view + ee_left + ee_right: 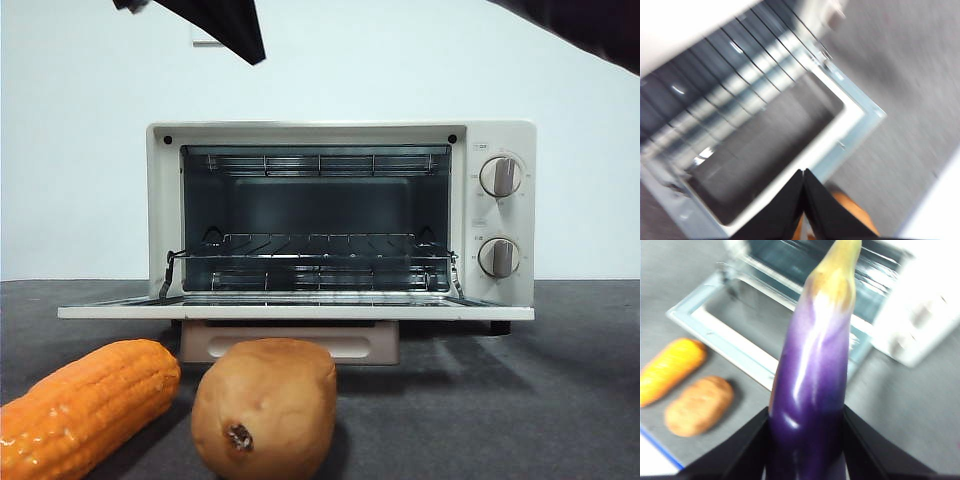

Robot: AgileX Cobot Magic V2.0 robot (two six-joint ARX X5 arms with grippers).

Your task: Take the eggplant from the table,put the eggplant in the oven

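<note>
My right gripper (807, 440) is shut on the eggplant (812, 375), a glossy purple vegetable with a pale yellowish tip, held high above the table (680, 270) and pointing toward the oven (910, 315). The cream-white oven (340, 215) stands with its door (295, 311) folded down flat and its wire rack (315, 245) bare. The eggplant shows in part at the top right corner of the front view; dark arm parts (225, 25) hang at the top edge there. My left gripper (803, 175) is shut with nothing in it, above the lowered oven door (770, 145).
An orange corn cob (85, 405) and a brown pear (265, 405) lie on the dark grey table (520, 400) in front of the oven door. Both also show in the right wrist view, corn cob (670, 367) beside pear (699, 405).
</note>
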